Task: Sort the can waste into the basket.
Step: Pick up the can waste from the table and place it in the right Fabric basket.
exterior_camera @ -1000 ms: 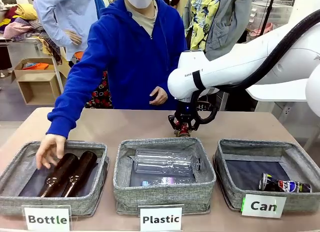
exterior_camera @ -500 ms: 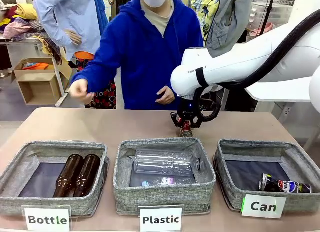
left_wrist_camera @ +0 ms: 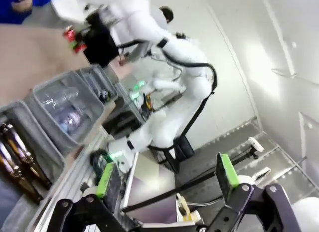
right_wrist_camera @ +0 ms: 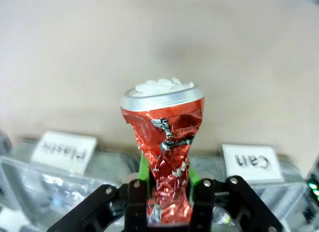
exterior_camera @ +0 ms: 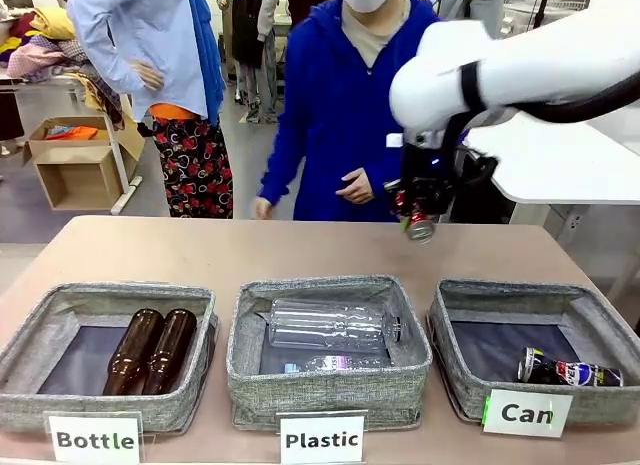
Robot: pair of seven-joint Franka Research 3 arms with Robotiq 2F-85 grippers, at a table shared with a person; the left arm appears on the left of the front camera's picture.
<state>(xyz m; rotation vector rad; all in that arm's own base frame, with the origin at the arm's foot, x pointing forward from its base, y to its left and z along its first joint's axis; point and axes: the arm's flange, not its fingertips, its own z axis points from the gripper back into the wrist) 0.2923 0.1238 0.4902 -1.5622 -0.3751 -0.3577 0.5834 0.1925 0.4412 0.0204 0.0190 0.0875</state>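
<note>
I have the crushed red can [right_wrist_camera: 166, 157] pinched at its waist between my right gripper's [right_wrist_camera: 167, 204] jaws, silver end pointing away from the wrist, and the grip looks narrow, so I would carry it slowly and keep the wrist steady, since a crumpled waist could twist or slip under a jerk. Taking the Can basket [exterior_camera: 462, 307] as my landmark: nearest me, its white "Can" sign [exterior_camera: 526, 413] fronts it, and the black-blue can [exterior_camera: 568, 372] already lies on its side on the dark floor, toward the near right corner. The held can hangs in the air beyond the basket's far left corner, well above the tabletop [exterior_camera: 200, 250] and not yet over the opening. I judge the good move is to bring it toward me and to the right until it sits over the bare floor left of the lying can, lower it inside the soft walls, then release. My left gripper [left_wrist_camera: 164, 173] stands with its fingers apart, holding nothing, off to the side. Beyond the basket, the person in a blue hoodie [exterior_camera: 340, 95] stands at the far edge.
</note>
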